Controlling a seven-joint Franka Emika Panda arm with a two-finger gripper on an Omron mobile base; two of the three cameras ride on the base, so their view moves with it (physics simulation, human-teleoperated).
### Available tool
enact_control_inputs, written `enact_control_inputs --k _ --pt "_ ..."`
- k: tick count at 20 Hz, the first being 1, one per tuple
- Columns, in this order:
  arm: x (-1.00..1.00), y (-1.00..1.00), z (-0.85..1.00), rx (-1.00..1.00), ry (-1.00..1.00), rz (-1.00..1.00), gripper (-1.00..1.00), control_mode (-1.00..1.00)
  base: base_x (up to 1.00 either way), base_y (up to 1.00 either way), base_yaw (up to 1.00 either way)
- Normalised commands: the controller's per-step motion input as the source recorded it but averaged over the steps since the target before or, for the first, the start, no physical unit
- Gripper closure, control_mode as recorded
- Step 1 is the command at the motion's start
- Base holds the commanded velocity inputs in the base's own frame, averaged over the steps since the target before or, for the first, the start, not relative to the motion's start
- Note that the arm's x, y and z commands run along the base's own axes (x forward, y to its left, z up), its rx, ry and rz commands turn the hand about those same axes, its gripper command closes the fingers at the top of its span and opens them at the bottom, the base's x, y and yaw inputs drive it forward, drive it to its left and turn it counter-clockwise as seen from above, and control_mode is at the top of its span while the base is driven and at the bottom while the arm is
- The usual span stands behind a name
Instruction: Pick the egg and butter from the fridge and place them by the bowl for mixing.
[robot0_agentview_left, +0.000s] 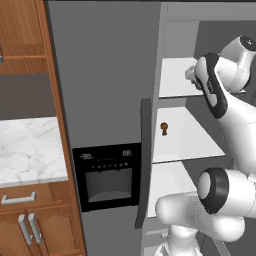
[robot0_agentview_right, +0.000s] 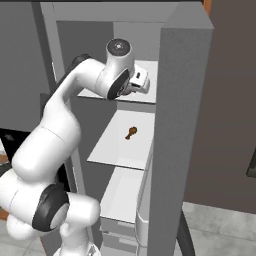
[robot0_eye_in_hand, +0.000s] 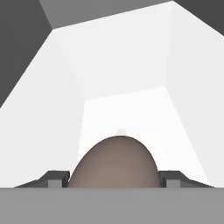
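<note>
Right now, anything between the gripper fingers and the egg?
Nothing. In the hand view the egg sits between the two fingers, filling the gap, with only white fridge shelf beyond. Whether the pads touch it is unclear.

Egg (robot0_eye_in_hand: 114, 162): lower part cut off at 6 o'clock of the hand view; contact with the finger tips (robot0_eye_in_hand: 56, 178) cannot be told.
Fridge (robot0_agentview_left: 107, 75): top and bottom cut by the edges of the left base view.
Small brown item (robot0_agentview_right: 131, 132) on the middle shelf: too small to identify.
</note>
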Motion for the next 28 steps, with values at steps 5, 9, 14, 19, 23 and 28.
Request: enact_control_inputs --k 5,9,14,19,23,28 --pt "-0.80 0.05 0.09 0.00 0.00 0.00 1.00 -1.00 0.00 0.00 0.00" --pt "-0.84 0.15 0.00 -0.01 0.00 0.00 1.00 -1.00 0.00 0.00 0.00" --pt "-0.77 0.31 -0.17 -0.08 -0.01 0.00 1.00 -1.00 0.00 0.00 0.00" --pt "-0.59 0.40 -0.36 -0.07 0.00 -0.02 1.00 -1.00 0.00 0.00 0.00" --pt "-0.45 0.35 -0.45 -0.01 0.00 0.00 1.00 -1.00 0.00 0.00 0.00" --pt "-0.35 0.33 -0.38 0.00 0.04 0.00 1.00 -1.00 0.00 0.00 0.00"
